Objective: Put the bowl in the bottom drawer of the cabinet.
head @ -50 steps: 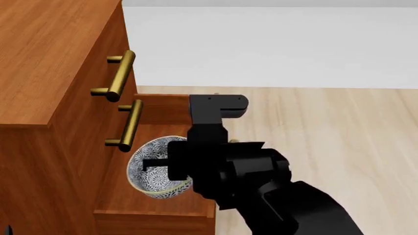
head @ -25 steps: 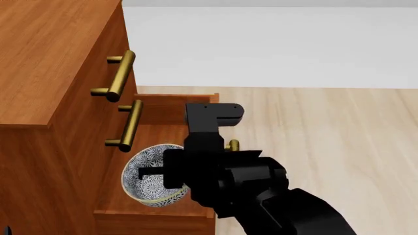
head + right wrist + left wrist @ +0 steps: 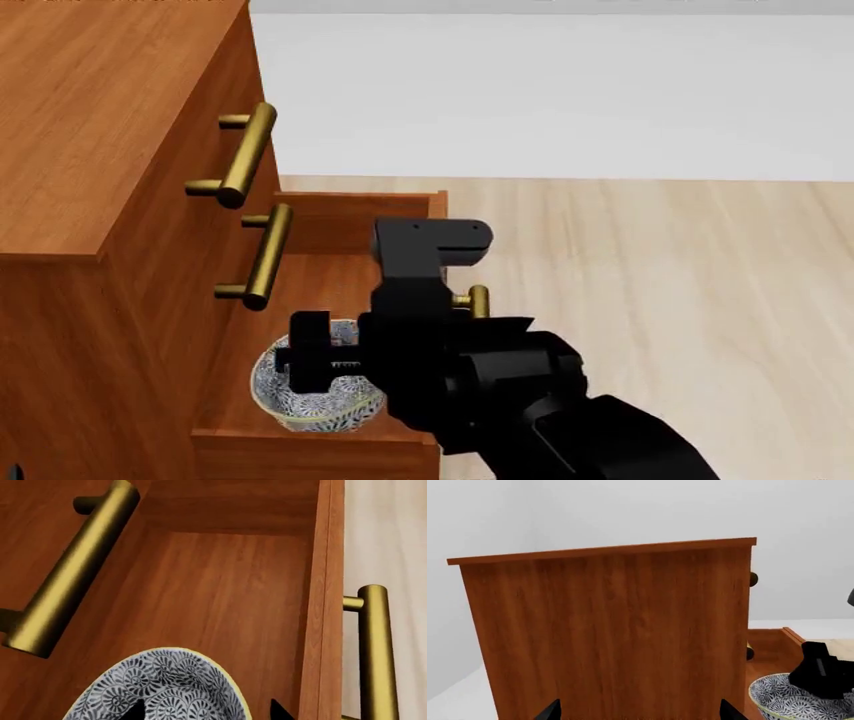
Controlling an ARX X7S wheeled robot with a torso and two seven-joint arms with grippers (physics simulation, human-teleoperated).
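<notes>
Head view: bowl inside bottom drawer.

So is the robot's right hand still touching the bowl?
Cannot tell. In the head view the right gripper overlaps the bowl in the bottom drawer, and the right wrist view shows only fingertips at the bowl's edge.

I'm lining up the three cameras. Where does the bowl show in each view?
Head view: bowl lower left, inside the open bottom drawer, partly behind the right gripper.
Left wrist view: lower right corner.
Right wrist view: bottom centre.
Shared landmark: the bottom drawer.
</notes>
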